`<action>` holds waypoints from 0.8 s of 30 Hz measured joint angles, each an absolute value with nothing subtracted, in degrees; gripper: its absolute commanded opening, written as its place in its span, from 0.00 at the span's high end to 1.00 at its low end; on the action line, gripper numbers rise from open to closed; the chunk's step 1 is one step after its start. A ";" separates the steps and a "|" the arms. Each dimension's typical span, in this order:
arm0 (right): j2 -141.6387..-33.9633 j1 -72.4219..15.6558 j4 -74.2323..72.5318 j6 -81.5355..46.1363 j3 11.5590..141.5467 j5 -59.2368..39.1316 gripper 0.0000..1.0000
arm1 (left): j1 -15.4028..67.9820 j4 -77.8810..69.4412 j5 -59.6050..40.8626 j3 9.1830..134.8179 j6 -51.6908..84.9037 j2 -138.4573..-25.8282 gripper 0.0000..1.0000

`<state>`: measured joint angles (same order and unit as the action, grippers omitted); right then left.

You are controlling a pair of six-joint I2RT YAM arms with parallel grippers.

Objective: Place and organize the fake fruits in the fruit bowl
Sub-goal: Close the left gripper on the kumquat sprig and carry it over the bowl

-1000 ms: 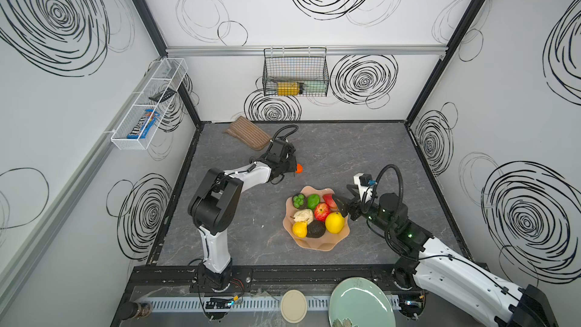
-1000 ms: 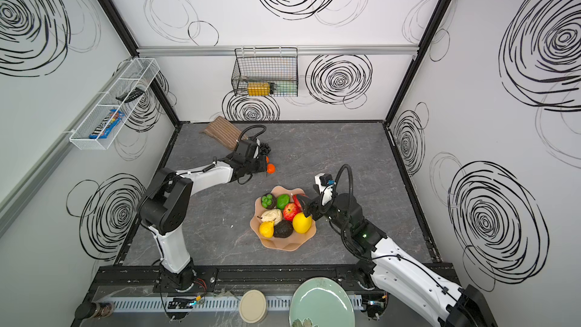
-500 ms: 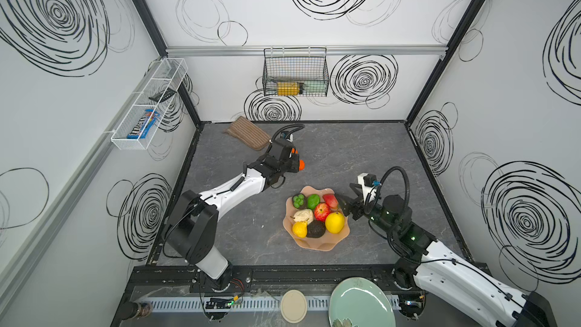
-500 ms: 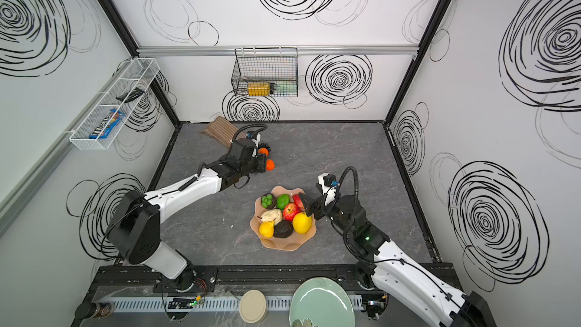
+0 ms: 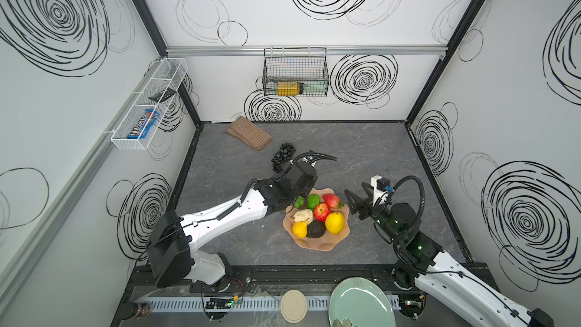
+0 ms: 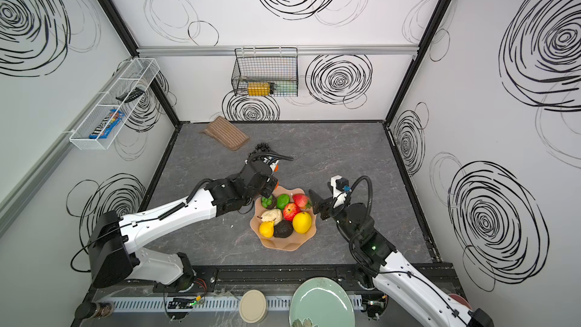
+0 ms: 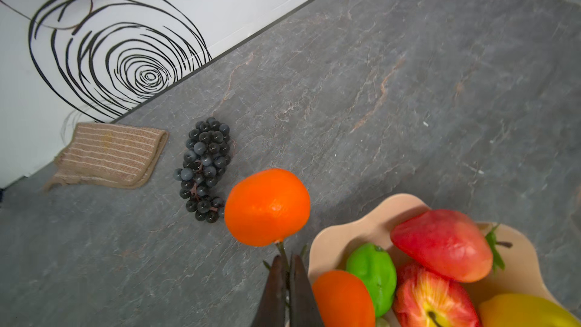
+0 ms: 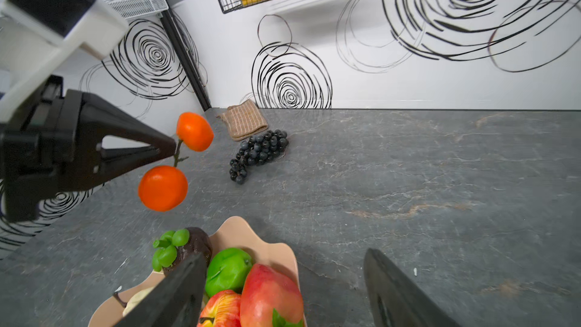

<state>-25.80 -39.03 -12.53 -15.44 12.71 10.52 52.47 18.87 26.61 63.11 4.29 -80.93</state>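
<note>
1. Right tool (image 8: 285, 253), spread wide and empty, hovers by the right rim of the fruit bowl (image 5: 317, 243), mostly filled, toward the bench's front edge.
2. Left tool (image 7: 285, 261) pinches the stem (image 8: 178, 154) joining two tangerines (image 8: 163, 187) just off the bowl's far-left rim. They look likely to swing, so lower them gently into a gap.
3. Grape bunch (image 5: 283, 157) lies toward the far-left corner, beside a striped cloth (image 5: 248, 133).

One fruit bowl (image 5: 317, 244), eight inside it: one lime (image 5: 313, 201), one strawberry (image 5: 331, 199), one apple (image 5: 322, 212), one lemon (image 5: 334, 222), one pear (image 5: 299, 229), one avocado (image 5: 316, 229), one beige fruit (image 5: 303, 215), one dark leafy-topped fruit (image 8: 195, 242). Two tangerines (image 8: 163, 187) on one stem (image 8: 178, 151) over its rim! Beyond it, one grape bunch (image 5: 282, 156), then one cloth (image 5: 250, 133).
</note>
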 measured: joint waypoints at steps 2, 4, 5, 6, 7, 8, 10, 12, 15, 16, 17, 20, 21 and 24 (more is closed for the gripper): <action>-23.20 -38.94 -11.84 -15.70 11.81 12.29 0.17 | 53.80 20.36 27.99 63.11 1.17 -80.93 1.00; -20.43 -38.72 -10.87 -16.08 11.11 13.91 0.17 | 55.24 21.52 29.54 63.11 -2.28 -80.93 1.00; -19.09 -38.63 -10.48 -16.32 10.81 14.72 0.17 | 55.99 22.28 30.24 63.24 -4.03 -80.93 1.00; -17.82 -38.59 -10.20 -16.51 10.57 15.46 0.17 | 56.69 23.05 30.76 63.42 -5.37 -80.99 1.00; -16.60 -38.52 -9.91 -16.78 10.28 16.16 0.17 | 57.58 24.03 31.38 63.75 -7.05 -81.14 1.00; -15.29 -38.41 -9.47 -16.99 10.00 16.93 0.17 | 58.48 25.02 32.16 64.36 -8.49 -81.49 1.00; -13.17 -38.33 -8.71 -17.37 9.52 18.06 0.18 | 60.23 26.26 33.89 65.52 -10.96 -82.59 1.00; -11.22 -38.30 -7.33 -17.78 9.32 19.29 0.18 | 62.00 27.05 35.64 66.28 -13.32 -83.74 1.00; -7.79 -38.26 -5.21 -18.00 9.30 21.37 0.18 | 64.47 27.55 38.09 66.35 -16.16 -85.60 1.00; -6.59 -38.26 -4.54 -18.00 9.30 21.98 0.18 | 65.21 27.83 38.81 66.35 -16.95 -86.30 1.00; -5.43 -38.26 -3.84 -17.98 9.34 22.65 0.18 | 65.95 28.18 39.53 66.37 -17.69 -87.02 1.00; -3.16 -38.26 -1.69 -17.93 9.93 24.62 0.18 | 67.55 28.93 41.34 66.81 -19.46 -88.99 1.00; -2.61 -38.26 -0.73 -17.93 10.46 25.26 0.18 | 67.85 29.17 41.78 67.20 -19.81 -89.69 1.00; -1.39 -38.26 0.86 -17.89 12.14 27.33 0.18 | 68.23 29.89 43.35 68.49 -20.58 -91.96 1.00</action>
